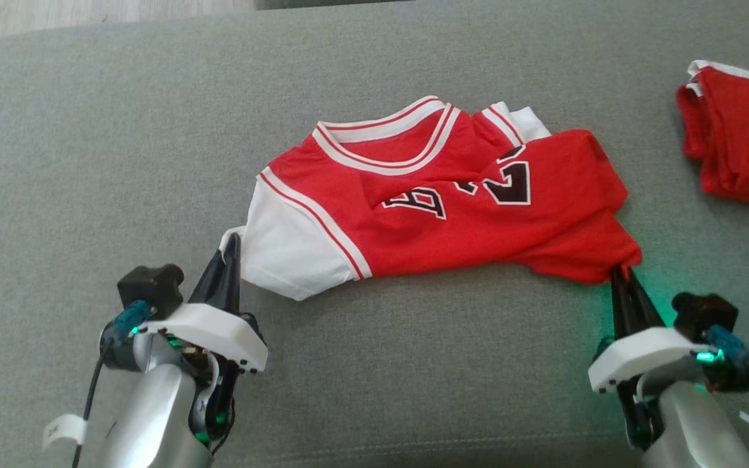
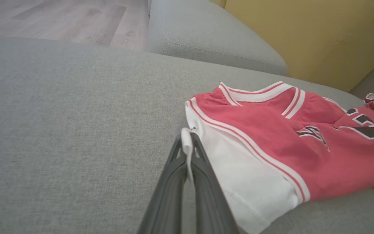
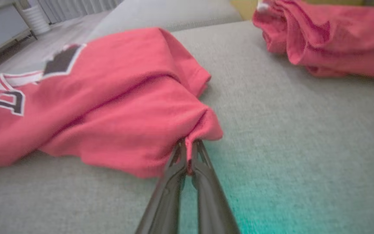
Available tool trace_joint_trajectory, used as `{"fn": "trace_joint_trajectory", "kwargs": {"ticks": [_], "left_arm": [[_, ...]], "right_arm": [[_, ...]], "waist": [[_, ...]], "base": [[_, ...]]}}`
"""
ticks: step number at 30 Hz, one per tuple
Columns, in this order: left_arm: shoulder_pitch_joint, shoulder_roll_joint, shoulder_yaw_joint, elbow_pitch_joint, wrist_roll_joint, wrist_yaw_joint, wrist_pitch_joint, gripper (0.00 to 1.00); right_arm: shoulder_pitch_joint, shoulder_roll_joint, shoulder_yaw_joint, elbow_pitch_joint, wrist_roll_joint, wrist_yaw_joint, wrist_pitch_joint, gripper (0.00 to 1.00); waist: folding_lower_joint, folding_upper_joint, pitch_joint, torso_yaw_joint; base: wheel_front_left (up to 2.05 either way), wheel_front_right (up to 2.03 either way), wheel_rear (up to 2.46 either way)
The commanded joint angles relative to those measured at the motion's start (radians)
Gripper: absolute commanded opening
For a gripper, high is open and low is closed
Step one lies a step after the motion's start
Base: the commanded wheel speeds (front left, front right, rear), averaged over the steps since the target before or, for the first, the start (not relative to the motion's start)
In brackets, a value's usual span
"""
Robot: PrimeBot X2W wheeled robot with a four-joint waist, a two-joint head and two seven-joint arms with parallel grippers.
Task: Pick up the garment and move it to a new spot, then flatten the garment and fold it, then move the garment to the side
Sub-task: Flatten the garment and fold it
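A red jersey with white sleeves and black numbers, the garment (image 1: 439, 208), lies crumpled on the grey cushion (image 1: 88, 162). My left gripper (image 1: 231, 244) is shut on the hem of its white sleeve, and in the left wrist view a strip of white cloth of the garment (image 2: 271, 143) is pinched between the two dark fingers of the left gripper (image 2: 187, 141). My right gripper (image 1: 620, 272) is shut on the red corner at the garment's lower right. In the right wrist view the garment (image 3: 115, 107) bunches where the right gripper (image 3: 188, 148) pinches it.
A second red cloth (image 1: 738, 143) lies bunched at the cushion's far right, also in the right wrist view as the red cloth (image 3: 330, 39). Wood floor (image 1: 56, 19) lies beyond the cushion's far left edge. A yellow sofa cushion and another grey cushion (image 2: 206, 35) stand behind.
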Motion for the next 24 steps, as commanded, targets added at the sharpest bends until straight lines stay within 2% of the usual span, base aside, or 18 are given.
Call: {"fn": "trace_joint_trajectory", "kwargs": {"ticks": [1, 8, 15, 24], "left_arm": [[-0.014, 0.023, 0.041, -0.042, -0.009, 0.005, -0.007, 0.0], [-0.007, 0.017, 0.07, -0.157, -0.048, -0.01, -0.035, 0.0], [-0.005, 0.015, 0.105, -0.38, -0.096, -0.027, -0.044, 0.0], [-0.044, 0.083, 0.149, -0.735, -0.093, -0.007, 0.024, 0.0]], "right_arm": [[-0.012, -0.004, 0.033, -0.05, 0.01, 0.007, -0.018, 0.0], [0.001, -0.004, 0.047, -0.238, 0.03, 0.007, -0.028, 0.0], [0.036, -0.004, 0.034, -0.501, 0.025, 0.007, 0.023, 0.0], [0.065, -0.004, -0.001, -0.871, 0.003, 0.007, 0.107, 0.0]], "waist": [[0.0, 0.0, -0.006, -0.004], [0.0, 0.0, -0.059, -0.013], [0.0, 0.0, -0.148, -0.002], [0.0, 0.0, -0.234, 0.003]], "base": [[0.0, 0.0, 0.0], [0.0, 0.0, 0.0], [0.0, 0.0, 0.0], [0.0, 0.0, 0.0]]}}
